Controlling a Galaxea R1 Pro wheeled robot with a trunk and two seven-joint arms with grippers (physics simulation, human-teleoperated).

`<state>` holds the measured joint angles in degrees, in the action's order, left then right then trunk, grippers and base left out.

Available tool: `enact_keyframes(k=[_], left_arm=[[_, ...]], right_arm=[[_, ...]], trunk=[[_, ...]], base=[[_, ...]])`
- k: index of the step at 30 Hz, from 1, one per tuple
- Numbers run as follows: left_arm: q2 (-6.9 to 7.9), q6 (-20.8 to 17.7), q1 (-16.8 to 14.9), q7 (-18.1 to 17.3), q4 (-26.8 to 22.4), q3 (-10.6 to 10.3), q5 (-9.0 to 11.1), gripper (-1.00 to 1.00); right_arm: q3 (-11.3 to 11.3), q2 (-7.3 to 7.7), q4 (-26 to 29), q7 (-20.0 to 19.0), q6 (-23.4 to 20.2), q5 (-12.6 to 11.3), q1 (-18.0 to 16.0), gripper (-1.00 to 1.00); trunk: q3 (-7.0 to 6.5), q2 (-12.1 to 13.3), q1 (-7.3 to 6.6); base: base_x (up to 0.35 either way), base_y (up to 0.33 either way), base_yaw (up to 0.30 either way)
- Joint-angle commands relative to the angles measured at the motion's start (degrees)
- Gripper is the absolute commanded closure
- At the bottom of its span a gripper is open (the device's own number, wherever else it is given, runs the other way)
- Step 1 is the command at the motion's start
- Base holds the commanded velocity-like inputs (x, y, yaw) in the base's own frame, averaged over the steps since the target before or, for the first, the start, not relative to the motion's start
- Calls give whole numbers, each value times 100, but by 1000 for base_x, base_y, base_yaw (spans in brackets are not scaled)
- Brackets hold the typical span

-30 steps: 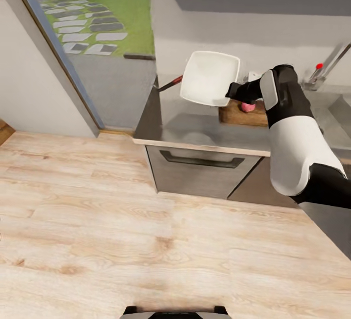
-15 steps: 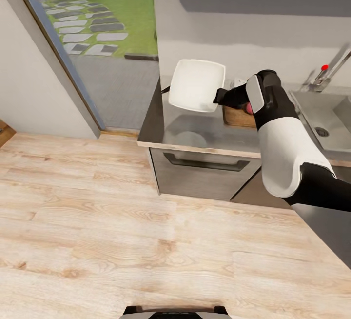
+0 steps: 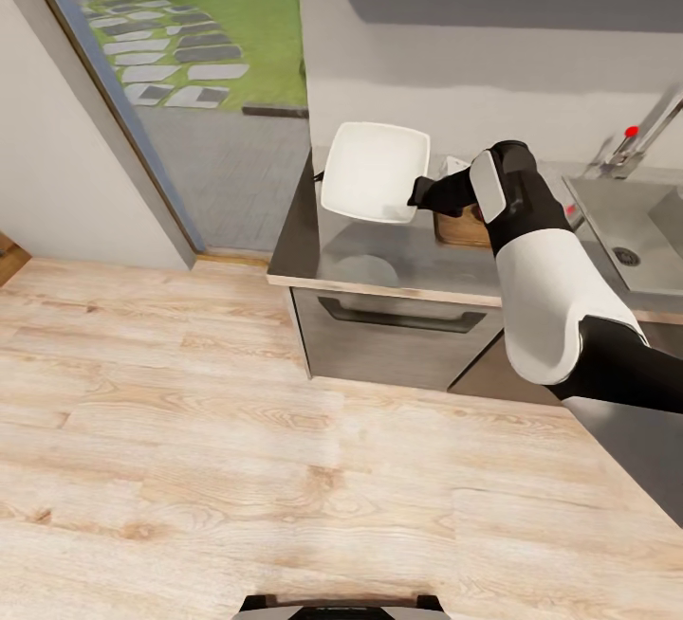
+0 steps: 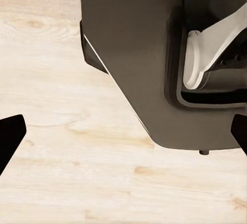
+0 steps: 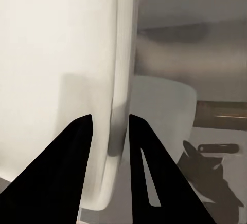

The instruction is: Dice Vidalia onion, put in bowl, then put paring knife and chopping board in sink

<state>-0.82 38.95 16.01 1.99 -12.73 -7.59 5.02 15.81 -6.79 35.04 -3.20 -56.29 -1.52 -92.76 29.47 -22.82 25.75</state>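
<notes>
White bowl (image 3: 373, 171) lifted above the grey countertop (image 3: 379, 260).
It is shallow, squarish with rounded corners, tilted; the right hand (image 5: 109, 131) pinches its flared rim. The left hand's (image 4: 123, 136) fingers are wide apart, holding nothing.

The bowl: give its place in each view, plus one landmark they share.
Head view: the bowl is held tilted above the countertop, upper centre.
Right wrist view: its rim sits between the right tool fingers.
Left wrist view: no bowl; floor and the robot's base.
Shared landmark: the countertop's bowl reflection.
</notes>
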Motion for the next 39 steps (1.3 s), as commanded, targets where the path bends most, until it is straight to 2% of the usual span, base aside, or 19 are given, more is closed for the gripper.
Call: enact_keyframes(k=[1, 23, 33, 39], left_arm=[[3, 8, 2, 21, -10, -49, 52, -100], [3, 8, 0, 21, -7, -49, 52, -100], [3, 8, 3, 21, -4, -49, 52, -100], [3, 8, 4, 21, -4, -49, 52, -100]], right_arm=[[36, -7, 6, -14, -22, -15, -5, 100], [33, -18, 96, -14, -17, -20, -5, 100], [-425, 59, 121, -3, -22, 11, -8, 100], [-474, 156, 63, 30, -35, 26, -142, 100]], trunk=[[7, -9, 3], [7, -9, 3], [7, -9, 3], [7, -9, 3]], base=[[0, 0, 0], [0, 0, 0], [0, 0, 0], [0, 0, 0]])
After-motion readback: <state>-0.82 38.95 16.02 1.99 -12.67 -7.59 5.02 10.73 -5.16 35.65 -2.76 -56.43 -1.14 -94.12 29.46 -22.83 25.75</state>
